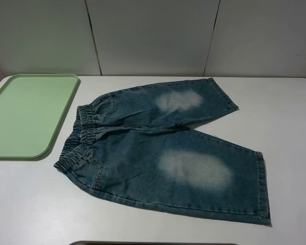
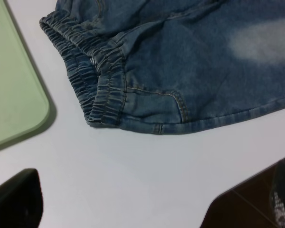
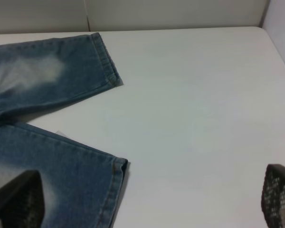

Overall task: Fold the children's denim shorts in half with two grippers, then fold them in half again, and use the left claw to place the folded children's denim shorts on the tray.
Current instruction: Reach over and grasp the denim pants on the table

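Observation:
The children's denim shorts [image 1: 163, 148] lie flat and unfolded on the white table, waistband toward the tray, both legs pointing right, a pale patch on each leg. The pale green tray [image 1: 25, 115] lies at the back left, with nothing on it. Neither gripper shows in the exterior high view. In the left wrist view the left claw [image 2: 133, 209] is open, its fingers [image 2: 14, 202] wide apart above bare table, short of the waistband's corner [image 2: 104, 114]. In the right wrist view the right gripper [image 3: 147, 204] is open beside the leg hems [image 3: 116, 166], holding nothing.
The white table [image 1: 285, 117] ends at a grey panelled wall behind. The tray's rounded corner [image 2: 19, 114] lies close to the waistband. A dark edge [image 1: 143, 243] shows at the bottom of the exterior high view.

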Motion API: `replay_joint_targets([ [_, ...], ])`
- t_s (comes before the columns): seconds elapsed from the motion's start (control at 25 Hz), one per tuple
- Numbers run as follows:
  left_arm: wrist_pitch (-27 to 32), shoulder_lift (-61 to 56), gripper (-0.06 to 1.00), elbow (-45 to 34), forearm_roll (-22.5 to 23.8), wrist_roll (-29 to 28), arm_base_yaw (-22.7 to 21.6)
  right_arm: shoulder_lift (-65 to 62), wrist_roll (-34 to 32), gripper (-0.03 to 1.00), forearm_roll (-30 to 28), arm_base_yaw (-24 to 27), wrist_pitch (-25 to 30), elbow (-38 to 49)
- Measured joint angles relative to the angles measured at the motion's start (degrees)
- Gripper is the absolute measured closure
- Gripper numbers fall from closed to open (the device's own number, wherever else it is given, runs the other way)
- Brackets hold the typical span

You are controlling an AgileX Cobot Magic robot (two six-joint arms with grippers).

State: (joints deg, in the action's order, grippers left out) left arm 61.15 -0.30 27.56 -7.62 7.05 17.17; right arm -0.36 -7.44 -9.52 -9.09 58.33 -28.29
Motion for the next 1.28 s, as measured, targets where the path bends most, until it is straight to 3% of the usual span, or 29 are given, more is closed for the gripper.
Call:
replay_joint_targets([
  [1.28, 0.0, 0.0, -0.01, 0.0, 0.0, 0.0, 0.0, 0.0, 0.0, 0.27, 0.0, 0.0, 0.0, 0.0],
])
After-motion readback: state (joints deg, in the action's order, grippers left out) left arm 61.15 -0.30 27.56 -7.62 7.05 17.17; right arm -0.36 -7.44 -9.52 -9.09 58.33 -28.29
